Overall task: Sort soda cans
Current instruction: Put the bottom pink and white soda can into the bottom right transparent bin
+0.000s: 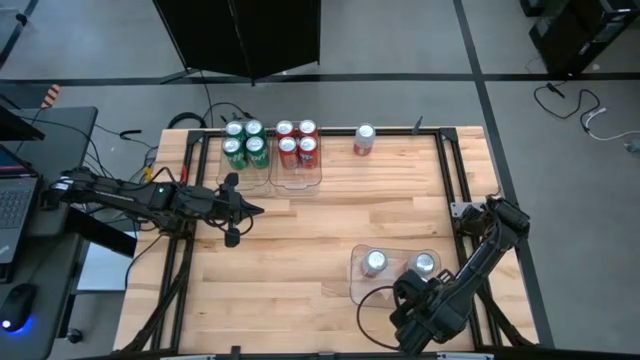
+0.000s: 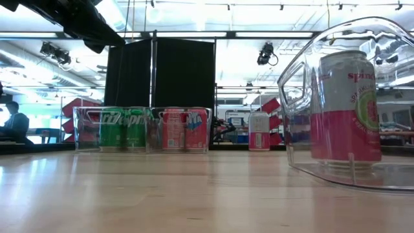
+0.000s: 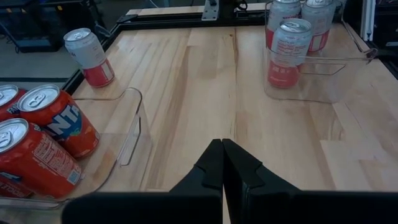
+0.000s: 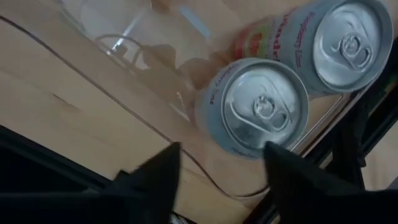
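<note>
Green cans (image 1: 244, 142) fill one clear tray at the far edge, and red cans (image 1: 297, 142) fill the tray beside it. One silver-grey can (image 1: 364, 139) stands alone on the table to their right. Further silver-grey cans (image 1: 375, 262) stand in a clear tray (image 1: 360, 285) near the front edge. My right gripper (image 4: 217, 186) hovers open over that tray, its fingers just short of one can top (image 4: 264, 109) without touching. My left gripper (image 3: 222, 163) is shut and holds nothing, hovering above the table's left middle (image 1: 250, 210), in front of the green cans.
The black metal frame rails (image 1: 450, 170) run along the table's edges. Bare wood (image 1: 330, 225) lies between the far trays and the near tray. A laptop and cables (image 1: 15, 200) sit left of the table. A person (image 2: 13, 123) is in the room behind.
</note>
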